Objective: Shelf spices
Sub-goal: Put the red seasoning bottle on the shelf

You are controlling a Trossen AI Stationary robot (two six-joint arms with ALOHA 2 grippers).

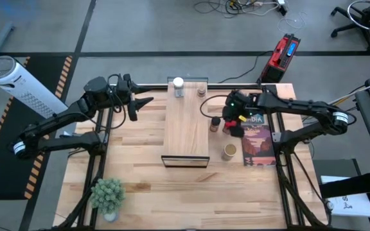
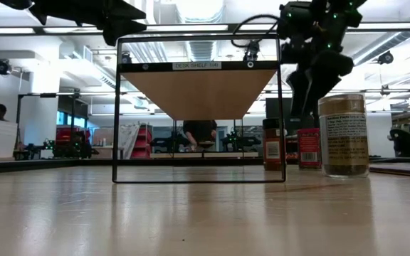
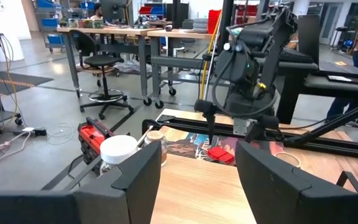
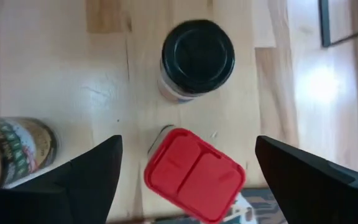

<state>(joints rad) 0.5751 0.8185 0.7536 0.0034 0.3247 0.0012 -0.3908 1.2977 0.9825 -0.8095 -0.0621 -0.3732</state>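
The pale-wood shelf (image 1: 186, 131) stands on thin wire legs (image 2: 116, 107) in mid-table. A white-capped jar (image 1: 178, 86) and a small brown-topped jar (image 1: 202, 92) stand at its far end. On the tabletop right of the shelf stand the dark black-lidded jar (image 4: 197, 57), the red tin (image 4: 194, 174) and the tan-topped jar (image 1: 229, 151). My right gripper (image 4: 188, 168) is open and points down above the red tin, with a finger out to either side of it and clear of it. My left gripper (image 1: 141, 106) is open in the air, left of the shelf's far end.
A flat printed game box (image 1: 259, 144) lies right of the jars, under my right arm. A small potted plant (image 1: 108, 196) sits near the table's near left corner. Bare tabletop (image 1: 140, 167) lies left of the shelf and in front of it.
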